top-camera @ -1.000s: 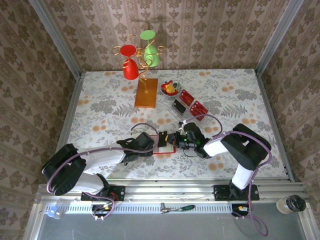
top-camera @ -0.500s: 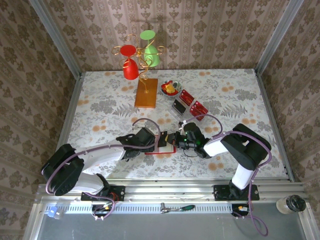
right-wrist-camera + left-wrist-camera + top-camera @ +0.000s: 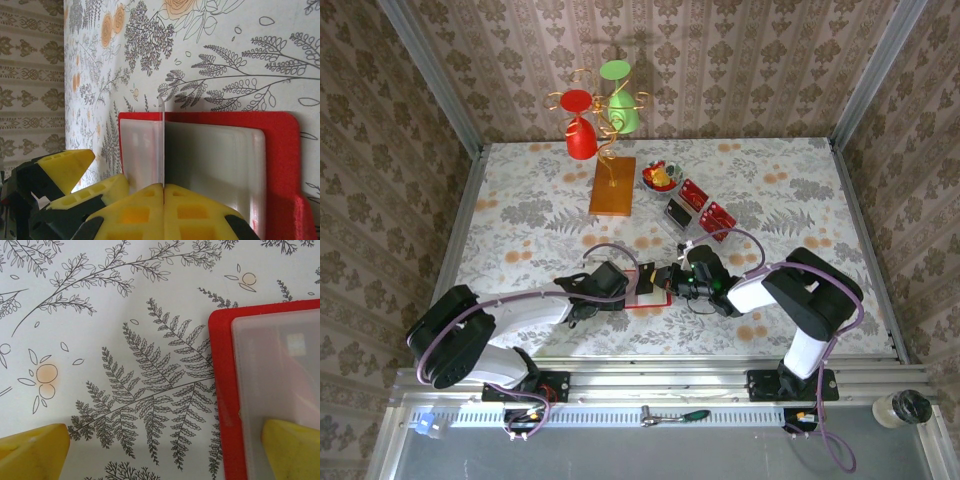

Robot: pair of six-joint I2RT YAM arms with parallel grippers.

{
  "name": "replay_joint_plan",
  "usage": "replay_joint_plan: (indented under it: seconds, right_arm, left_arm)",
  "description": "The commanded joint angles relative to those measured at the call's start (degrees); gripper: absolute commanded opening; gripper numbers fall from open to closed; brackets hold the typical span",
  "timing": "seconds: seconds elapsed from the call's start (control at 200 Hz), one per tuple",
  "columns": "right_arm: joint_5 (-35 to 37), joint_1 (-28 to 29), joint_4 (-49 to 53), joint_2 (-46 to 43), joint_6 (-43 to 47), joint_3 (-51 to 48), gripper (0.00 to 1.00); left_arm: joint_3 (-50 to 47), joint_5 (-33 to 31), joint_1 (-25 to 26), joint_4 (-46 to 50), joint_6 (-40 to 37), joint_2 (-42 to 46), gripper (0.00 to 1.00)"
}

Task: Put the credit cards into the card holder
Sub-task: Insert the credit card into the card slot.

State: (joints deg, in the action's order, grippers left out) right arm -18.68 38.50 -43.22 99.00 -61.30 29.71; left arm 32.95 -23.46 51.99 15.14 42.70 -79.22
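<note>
holder open, cards not yet loaded

patterned walls (image 3: 750, 70) box in the floral tablecloth (image 3: 520, 210) under the open card holder (image 3: 645, 292). the right gripper (image 3: 163, 187) is clamped on the holder's clear inner leaf (image 3: 161, 150), standing it upright, likely to expose a pocket. the left gripper (image 3: 160, 455) straddles the holder's edge with jaws wide apart, holding nothing. the other credit cards (image 3: 717, 216) lie well beyond the holder in a clear tray (image 3: 680, 213).
</note>
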Motion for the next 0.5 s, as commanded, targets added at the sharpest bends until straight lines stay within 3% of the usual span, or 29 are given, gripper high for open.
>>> replay_joint_plan:
  seconds: [0.0, 0.495]
  right_arm:
    - [-0.02, -0.27, 1.99, -2.6, 1.65, 0.15, 0.0]
    - [0.04, -0.27, -2.67, 0.03, 1.11, 0.08, 0.0]
  left_arm:
    - [-1.57, -0.97, -0.47, 1.1, 1.29, 0.39, 1.0]
    - [-2.14, -2.07, -0.16, 2.83, 2.97, 1.41, 1.0]
